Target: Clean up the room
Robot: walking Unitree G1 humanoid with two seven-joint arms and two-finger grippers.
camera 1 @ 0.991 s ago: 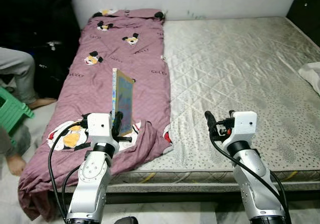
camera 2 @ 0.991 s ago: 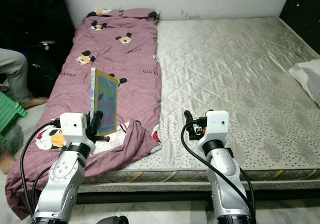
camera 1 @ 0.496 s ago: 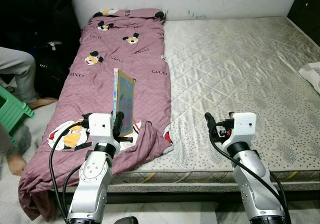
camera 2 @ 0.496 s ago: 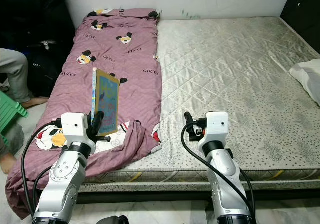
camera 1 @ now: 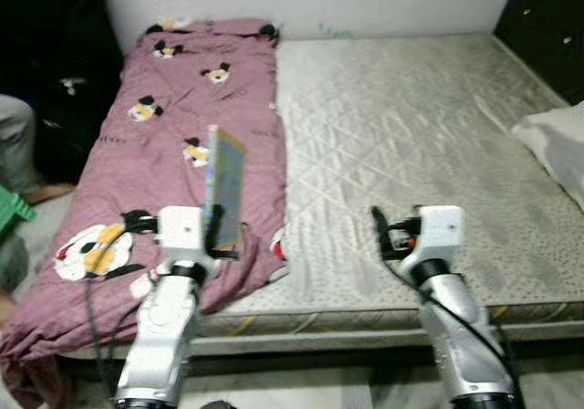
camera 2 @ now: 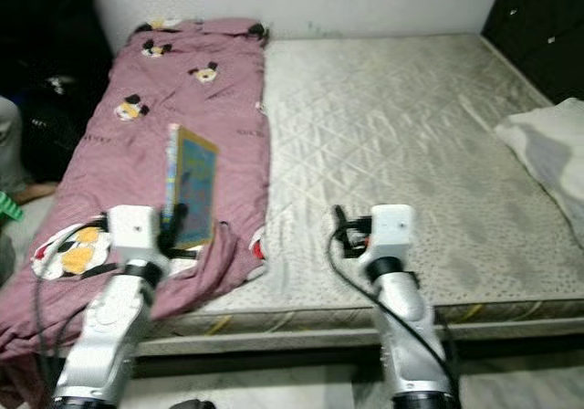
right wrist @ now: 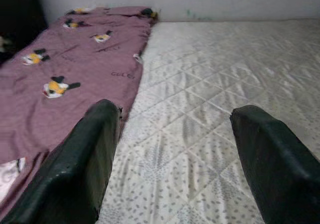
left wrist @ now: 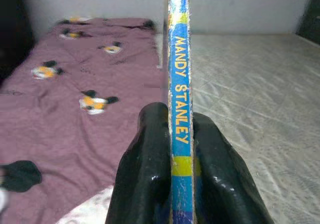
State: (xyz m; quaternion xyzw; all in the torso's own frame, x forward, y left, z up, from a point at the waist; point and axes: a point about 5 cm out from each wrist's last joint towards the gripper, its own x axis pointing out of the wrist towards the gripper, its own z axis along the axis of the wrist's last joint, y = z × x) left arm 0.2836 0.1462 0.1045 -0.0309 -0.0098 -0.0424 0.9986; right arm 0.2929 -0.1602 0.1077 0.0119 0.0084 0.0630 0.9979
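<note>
Standing upright in the lower left of the left eye view, a thin picture book rises from the left gripper, whose black fingers pinch its lower edge just above the near corner of the maroon cartoon-print blanket. The book's long axis runs vertically, its spine facing the robot and its cover turned toward the bare mattress at frame centre. The right gripper hangs at lower right, over the mattress's near edge, well apart from the book. A white pillow lies at the right edge.

Seen from the right eye view, the same book stands at left of centre, held clear of the bedding, with a dark cabinet in the upper right corner.

Looking along the left wrist view, the book's blue and yellow spine, lettered "MANDY STANLEY", runs from the bottom of the frame to the top, with a black finger pressed against either side of it. Blanket fills the left half, mattress the right.

Framing the right wrist view, two black fingers stand wide apart at the lower corners with nothing between them, mattress ahead and blanket at upper left.

Judging from this, the book is already in the left arm's grasp, so the coming move likely depends on carrying it edge-up to wherever it belongs; no shelf or bin can be seen.
</note>
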